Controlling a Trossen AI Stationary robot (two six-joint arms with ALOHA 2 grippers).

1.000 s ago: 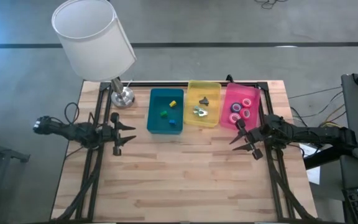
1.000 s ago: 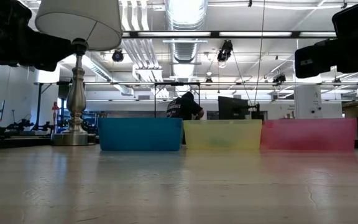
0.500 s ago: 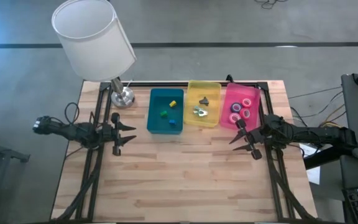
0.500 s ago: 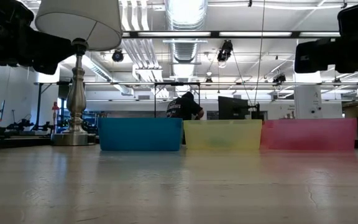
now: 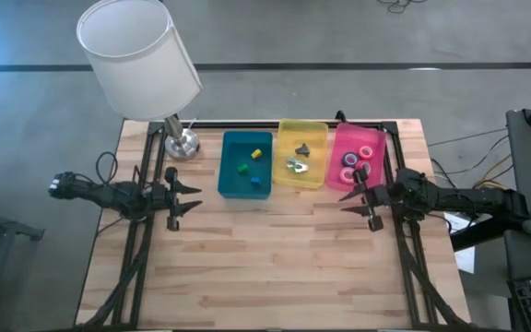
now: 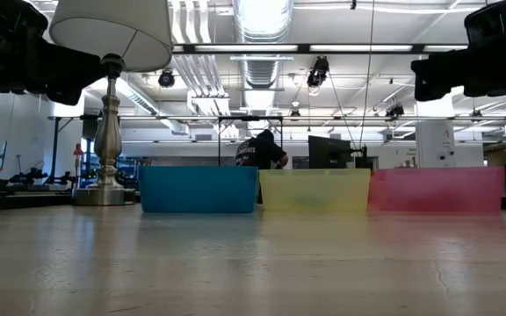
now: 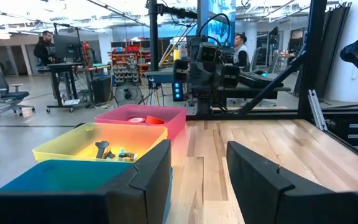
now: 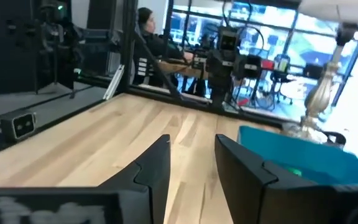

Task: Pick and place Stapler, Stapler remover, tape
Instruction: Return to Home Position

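The tape rolls (image 5: 358,162), red-pink and blue-purple rings, lie in the pink bin (image 5: 373,138) at the table's far right. Dark and pale stapler removers (image 5: 298,159) lie in the yellow bin (image 5: 313,124), also seen in the left wrist view as stapler removers (image 7: 103,149). Small yellow, green and blue blocks (image 5: 250,162) sit in the blue bin (image 5: 229,180). My left gripper (image 5: 197,200) hovers open near the table's left edge, level with the blue bin's near end. My right gripper (image 5: 345,198) hovers open just on the near side of the pink bin. Both hold nothing.
A lamp with a white shade (image 5: 136,55) stands on its metal base (image 5: 182,143) at the far left corner, beside the blue bin. The wooden tabletop (image 5: 275,258) stretches bare from the bins to the near edge. People stand in the room behind the table (image 6: 260,151).
My right gripper has shifted a little toward the table's far edge, closer to the pink bin. The left arm and the things in the bins have stayed where they were.
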